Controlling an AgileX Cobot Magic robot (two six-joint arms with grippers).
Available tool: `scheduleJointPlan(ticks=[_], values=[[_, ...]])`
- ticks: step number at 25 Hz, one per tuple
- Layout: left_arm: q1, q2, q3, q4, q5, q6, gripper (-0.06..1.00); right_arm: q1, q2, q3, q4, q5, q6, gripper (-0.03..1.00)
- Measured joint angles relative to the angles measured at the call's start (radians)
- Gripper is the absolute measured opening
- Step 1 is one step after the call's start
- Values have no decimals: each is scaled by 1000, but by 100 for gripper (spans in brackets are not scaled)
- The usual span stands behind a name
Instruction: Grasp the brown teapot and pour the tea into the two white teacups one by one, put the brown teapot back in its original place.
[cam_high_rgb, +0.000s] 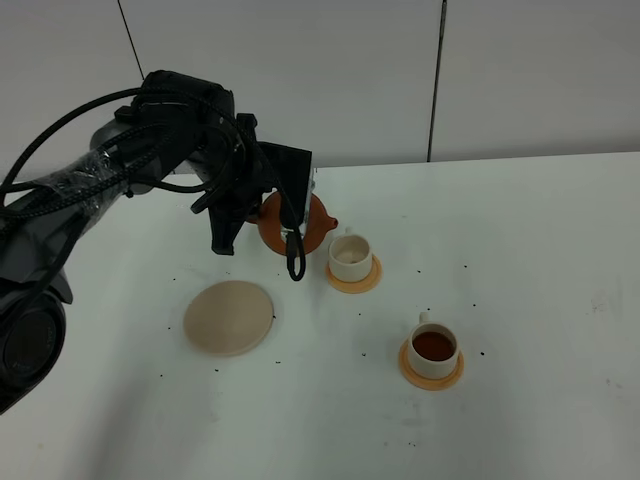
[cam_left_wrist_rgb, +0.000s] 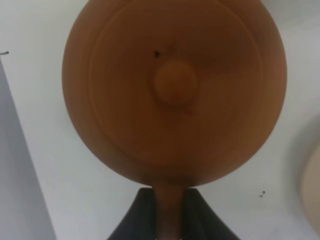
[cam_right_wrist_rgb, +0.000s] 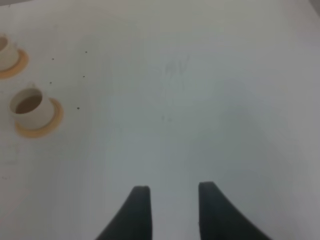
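Observation:
My left gripper (cam_left_wrist_rgb: 170, 200) is shut on the straight handle of the brown teapot (cam_high_rgb: 297, 224), which I see from above in the left wrist view, round with a knobbed lid (cam_left_wrist_rgb: 175, 82). Its short spout (cam_high_rgb: 329, 222) points toward the farther white teacup (cam_high_rgb: 350, 257), whose inside looks pale. The nearer white teacup (cam_high_rgb: 433, 346) holds dark tea. Each cup stands on an orange coaster. The beige disc (cam_high_rgb: 229, 317) lies bare to the left of the cups. My right gripper (cam_right_wrist_rgb: 172, 192) is open over bare table, with the tea-filled cup (cam_right_wrist_rgb: 32, 108) far from it.
The white table (cam_high_rgb: 540, 250) carries small dark specks around the cups. The left arm's black body and cables (cam_high_rgb: 180, 140) hang over the table's back left. A pale wall stands behind the table.

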Motion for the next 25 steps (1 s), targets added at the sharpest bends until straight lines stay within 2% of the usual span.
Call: scheduleJointPlan(ticks=[5,25], values=[[-26,0,0,61,-13,-20,17,0,0,0,0,0,0,23],[-64,0,0,209,-9,-44,17,0,0,0,0,0,0,23]])
